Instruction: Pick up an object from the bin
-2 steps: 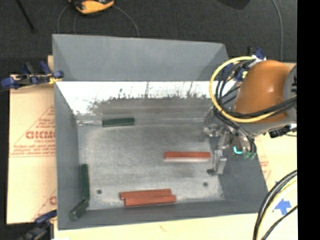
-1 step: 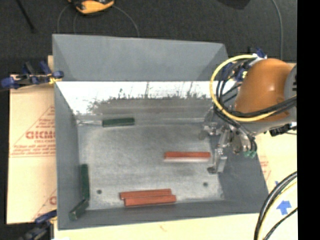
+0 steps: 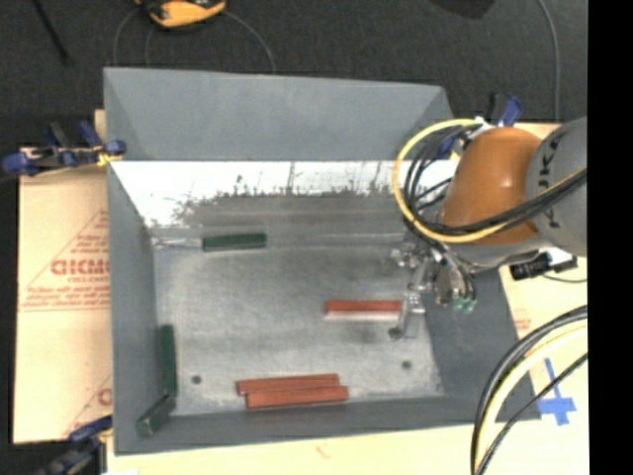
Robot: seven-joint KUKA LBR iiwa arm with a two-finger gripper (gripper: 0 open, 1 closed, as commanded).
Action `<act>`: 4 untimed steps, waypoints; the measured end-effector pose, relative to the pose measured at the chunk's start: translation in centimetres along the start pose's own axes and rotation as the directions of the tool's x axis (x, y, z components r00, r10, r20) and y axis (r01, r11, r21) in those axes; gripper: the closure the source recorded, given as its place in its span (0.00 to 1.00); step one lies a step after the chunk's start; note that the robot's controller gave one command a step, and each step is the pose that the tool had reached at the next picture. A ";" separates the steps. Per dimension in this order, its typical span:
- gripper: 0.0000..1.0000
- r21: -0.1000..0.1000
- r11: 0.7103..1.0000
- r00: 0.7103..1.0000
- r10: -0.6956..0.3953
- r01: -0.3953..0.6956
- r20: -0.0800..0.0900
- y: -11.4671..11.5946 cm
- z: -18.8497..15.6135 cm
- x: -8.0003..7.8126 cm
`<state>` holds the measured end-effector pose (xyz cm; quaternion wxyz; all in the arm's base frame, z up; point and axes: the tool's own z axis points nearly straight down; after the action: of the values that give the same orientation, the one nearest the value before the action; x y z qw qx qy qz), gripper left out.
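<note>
My gripper [image 3: 407, 317] hangs low in the right part of the bin. It is at the right end of a flat red-brown bar [image 3: 361, 309] that lies crosswise in the middle right, with a dark shadow just below it. The bar's right end meets the gripper; whether it is gripped is not visible. Two red-brown bars [image 3: 293, 391] lie side by side near the front wall, to the lower left of the gripper.
A dark green bar [image 3: 234, 240] lies by the back wall at the left. Another green bar [image 3: 168, 359] runs along the left wall, with a short dark green piece [image 3: 152, 417] in the front left corner. The arm with its orange cover and cables overhangs the right rim.
</note>
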<state>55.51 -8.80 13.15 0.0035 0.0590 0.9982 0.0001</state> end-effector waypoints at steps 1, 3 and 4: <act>0.00 0.003 0.999 0.999 -0.044 0.044 0.001 0.3 5.4 -2.6; 0.00 0.003 1.000 1.000 -0.017 0.017 -0.002 0.4 5.5 -2.0; 1.00 0.001 0.989 0.989 0.146 -0.146 0.002 1.0 5.9 -0.7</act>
<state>56.40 -7.87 7.24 0.0044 0.1319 0.9912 -0.0003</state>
